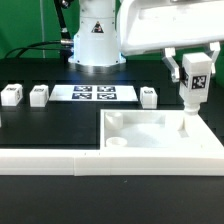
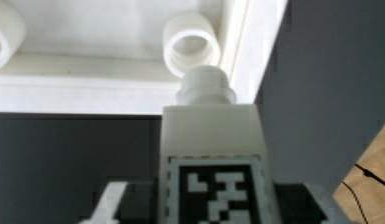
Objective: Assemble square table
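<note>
A tagged white leg (image 1: 190, 100) is standing upright, clamped between the jaws, its narrow tip pointing at the square white slab (image 1: 150, 135) beneath them, near a corner socket (image 2: 192, 45) (contact unclear). Three loose legs (image 1: 39, 95) are sitting apart from the jaws, toward the exterior view's left.

Open black table (image 1: 55, 125) between marker board (image 1: 94, 94), flanked by loose legs (image 1: 39, 95), and L-shaped rail (image 1: 50, 158); gripper (image 1: 195, 72) with upright leg (image 1: 189, 108) occupies slab (image 1: 150, 135) corner at the exterior view's right.

Exterior view: the arm (image 1: 95, 35) runs off the top edge, and the tags on the small legs (image 1: 38, 95) at middle left are too tiny to read. Wrist view — the held leg (image 2: 215, 130) has its tag clipped by the frame.
</note>
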